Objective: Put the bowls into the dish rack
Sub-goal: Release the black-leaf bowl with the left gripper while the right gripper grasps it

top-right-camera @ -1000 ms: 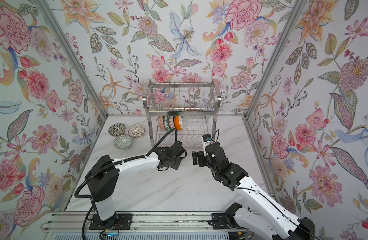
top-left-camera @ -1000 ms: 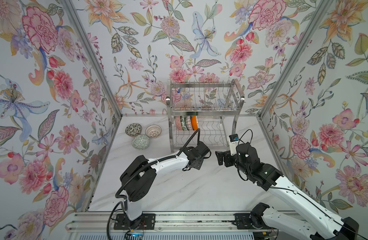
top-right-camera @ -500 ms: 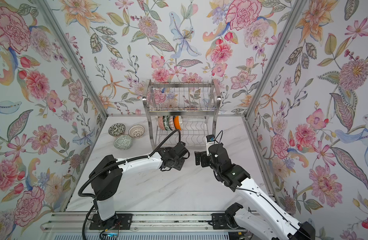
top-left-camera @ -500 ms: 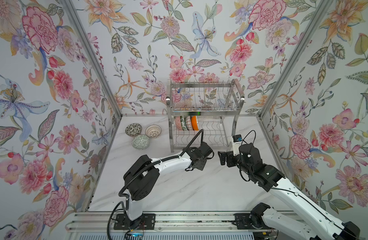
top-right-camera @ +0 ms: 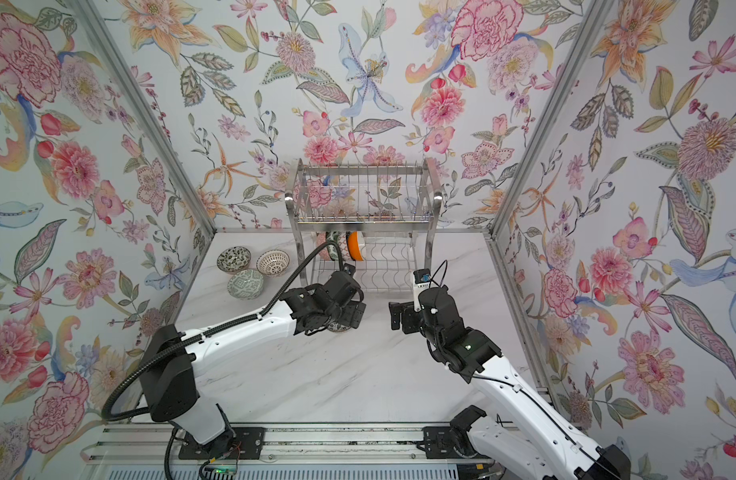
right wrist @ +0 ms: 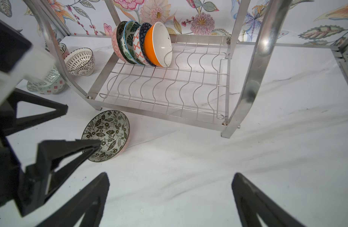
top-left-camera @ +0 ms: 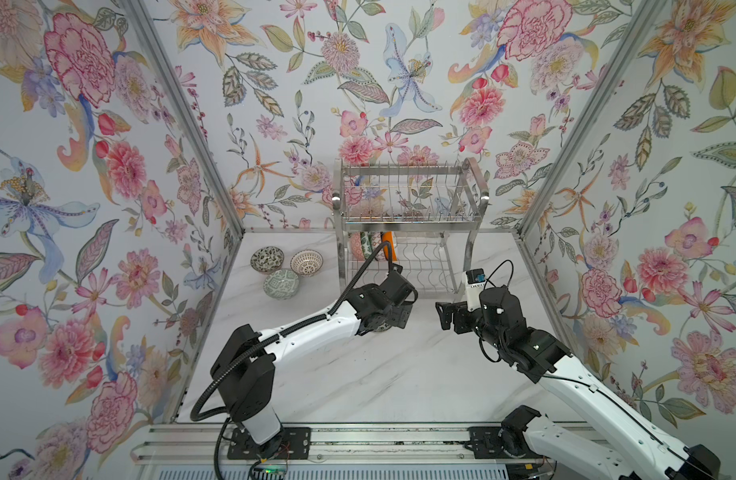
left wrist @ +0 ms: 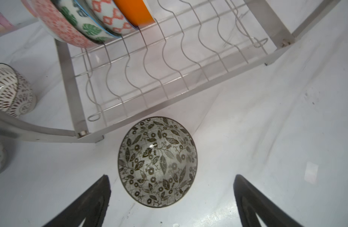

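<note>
Four bowls stand on edge, nested one against the next, at the left end of the lower tier of the dish rack [top-left-camera: 416, 227] as both top views show it. They are a pink-patterned bowl [right wrist: 116, 47], a green-leaf bowl [right wrist: 130, 39], a red-lattice bowl [right wrist: 137, 46] and an orange bowl [right wrist: 161, 45] with a white inside, the orange one nearest the rack's middle. A fifth, the black-and-white floral bowl [left wrist: 157, 161], stands upright on the white marbled tabletop [top-left-camera: 399, 374], just in front of the rack's front left foot, its hollow turned towards the two wrist cameras. The left hand [left wrist: 171, 176] is spread wide over it. In the left wrist view its two dark fingers [left wrist: 86, 200] stand to either side of the bowl, with tabletop showing between each finger and the rim, so nothing is pinched. In the right wrist view one of those fingers crosses in front of the bowl's rim, and whether it touches there cannot be told. The right hand [right wrist: 170, 175] is likewise spread and holds nothing, hovering above the tabletop before the rack's front rail and facing the left hand across a gap in both top views. Three more bowls sit upright in a close cluster on the tabletop left of the rack: a dark floral bowl [top-left-camera: 267, 259], a brown-dashed bowl [top-left-camera: 306, 262] and a pale green bowl [top-left-camera: 281, 284].
</note>
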Robot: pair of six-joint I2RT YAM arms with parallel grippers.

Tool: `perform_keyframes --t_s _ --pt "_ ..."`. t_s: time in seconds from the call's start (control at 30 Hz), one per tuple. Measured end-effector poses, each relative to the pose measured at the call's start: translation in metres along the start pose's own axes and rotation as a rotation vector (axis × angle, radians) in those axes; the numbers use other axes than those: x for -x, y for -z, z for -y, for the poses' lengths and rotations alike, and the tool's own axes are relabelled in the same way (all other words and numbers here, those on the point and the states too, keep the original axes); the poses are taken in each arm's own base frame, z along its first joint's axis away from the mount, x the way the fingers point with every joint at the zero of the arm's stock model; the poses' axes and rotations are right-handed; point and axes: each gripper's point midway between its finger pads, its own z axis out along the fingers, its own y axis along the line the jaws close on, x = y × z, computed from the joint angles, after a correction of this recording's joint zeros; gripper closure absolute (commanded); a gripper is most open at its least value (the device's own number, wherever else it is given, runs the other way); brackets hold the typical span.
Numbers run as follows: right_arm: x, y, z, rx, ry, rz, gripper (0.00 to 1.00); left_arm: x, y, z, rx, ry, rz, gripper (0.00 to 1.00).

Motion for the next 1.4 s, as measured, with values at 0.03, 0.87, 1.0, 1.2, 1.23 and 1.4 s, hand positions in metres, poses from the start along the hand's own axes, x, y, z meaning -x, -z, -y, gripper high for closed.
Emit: perform_keyframes --t_s 0.03,0.87,1.0,1.2,1.23,1.4 --pt "-0.001 -0.002 -0.001 0.003 0.001 -0.007 0.01 0.001 0.004 -0.011 0.01 0.019 0.009 0.01" --pt "-0.048 -0.104 -0.17 0.162 0.158 -0.236 0.01 -0.088 0.022 -0.16 -0.053 0.58 0.176 0.01" --pt "-0.058 -0.123 -0.194 0.16 0.18 -0.264 0.01 -0.097 0.018 -0.162 -0.073 0.623 0.173 0.01" --pt "-0.081 -0.146 -0.204 0.122 0.214 -0.32 0.01 -0.119 0.013 -0.165 -0.097 0.685 0.156 0.01" --pt "-0.083 -0.148 -0.205 0.117 0.217 -0.325 0.0 -0.121 0.012 -0.165 -0.102 0.694 0.158 0.01" --pt "-0.089 -0.163 -0.207 0.084 0.223 -0.346 0.09 -0.129 0.012 -0.17 -0.12 0.738 0.167 0.01"
